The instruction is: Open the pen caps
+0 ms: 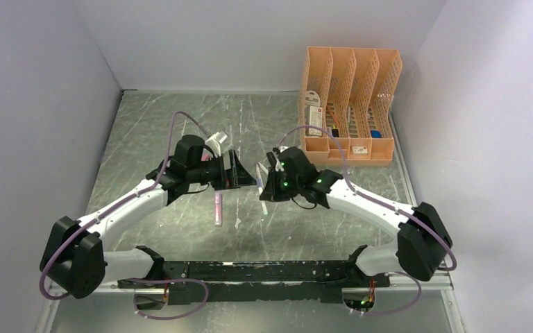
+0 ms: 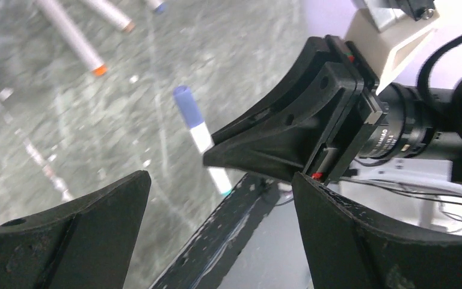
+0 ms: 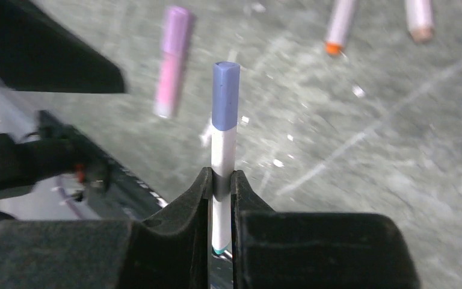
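My right gripper is shut on the white barrel of a pen, held above the table. Its blue pen cap sticks out past the fingertips and a teal end shows behind the jaws. My left gripper stands wide open with nothing between its fingers, facing the right gripper and the same blue cap at close range. In the top view the two grippers, left and right, nearly meet above the middle of the table.
A pink-purple highlighter lies on the grey table below the left gripper. Other white pens, one orange-ended, lie further off. An orange desk organiser stands at the back right. White walls close in on three sides.
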Controlling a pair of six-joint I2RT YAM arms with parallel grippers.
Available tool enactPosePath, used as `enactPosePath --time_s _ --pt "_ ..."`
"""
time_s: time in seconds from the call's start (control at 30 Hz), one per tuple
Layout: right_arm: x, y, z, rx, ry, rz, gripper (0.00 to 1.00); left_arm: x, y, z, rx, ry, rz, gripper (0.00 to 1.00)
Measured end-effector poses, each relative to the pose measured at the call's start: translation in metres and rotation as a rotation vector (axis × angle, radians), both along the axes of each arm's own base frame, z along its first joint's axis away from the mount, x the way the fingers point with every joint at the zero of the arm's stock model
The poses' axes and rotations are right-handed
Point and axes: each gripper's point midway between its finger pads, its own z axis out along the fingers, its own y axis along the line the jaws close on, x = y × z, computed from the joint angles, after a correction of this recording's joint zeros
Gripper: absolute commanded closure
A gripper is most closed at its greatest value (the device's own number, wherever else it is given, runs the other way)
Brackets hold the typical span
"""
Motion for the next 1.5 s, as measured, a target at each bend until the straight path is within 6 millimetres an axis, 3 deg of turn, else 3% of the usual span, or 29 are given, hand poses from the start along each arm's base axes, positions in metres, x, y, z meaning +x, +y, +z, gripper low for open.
enactPosePath --time_s 0.1,0.2,0.33,0.5,0.7,0.87,1.03,1.1,1.23,1.3,1.4,1.47,1.5 --pt "0.008 0.015 0.034 0.151 -0.047 0.031 0.96 0.005 -0.010 0.022 -0.095 -0.035 0.000 0.00" --pt "0.007 0.024 0.046 0.221 -0.050 0.067 0.96 0.010 -0.016 0.036 -0.150 -0.062 0.003 0.00" --pt "0.005 0.032 0.057 0.290 -0.041 0.101 0.96 0.011 -0.021 0.040 -0.173 -0.067 0.001 0.02" --pt "0.009 0.032 0.068 0.335 -0.049 0.103 0.96 0.011 -0.024 0.037 -0.174 -0.057 0.001 0.12" --pt "0.015 0.029 0.081 0.377 -0.069 0.095 0.96 0.013 -0.026 0.035 -0.174 -0.050 0.005 0.36" --pt "0.017 0.026 0.081 0.379 -0.066 0.088 0.96 0.015 -0.030 0.031 -0.177 -0.042 0.005 0.55" --pt "0.017 0.028 0.082 0.389 -0.067 0.097 0.96 0.019 -0.032 0.023 -0.169 -0.022 0.014 0.92" --pt "0.017 0.027 0.080 0.385 -0.063 0.095 0.96 0.020 -0.033 0.023 -0.175 -0.025 0.013 0.93" --pt "0.018 0.027 0.079 0.383 -0.061 0.092 0.62 0.021 -0.034 0.023 -0.178 -0.024 0.014 0.93" --pt "0.018 0.027 0.080 0.385 -0.062 0.093 0.56 0.021 -0.034 0.023 -0.178 -0.025 0.015 0.93" --pt "0.020 0.028 0.076 0.376 -0.056 0.094 0.56 0.021 -0.035 0.022 -0.182 -0.020 0.019 0.93" --pt "0.023 0.030 0.070 0.366 -0.042 0.093 0.64 0.022 -0.035 0.022 -0.187 -0.014 0.024 0.93" --pt "0.024 0.031 0.066 0.360 -0.035 0.092 0.74 0.022 -0.035 0.022 -0.191 -0.014 0.026 0.93"
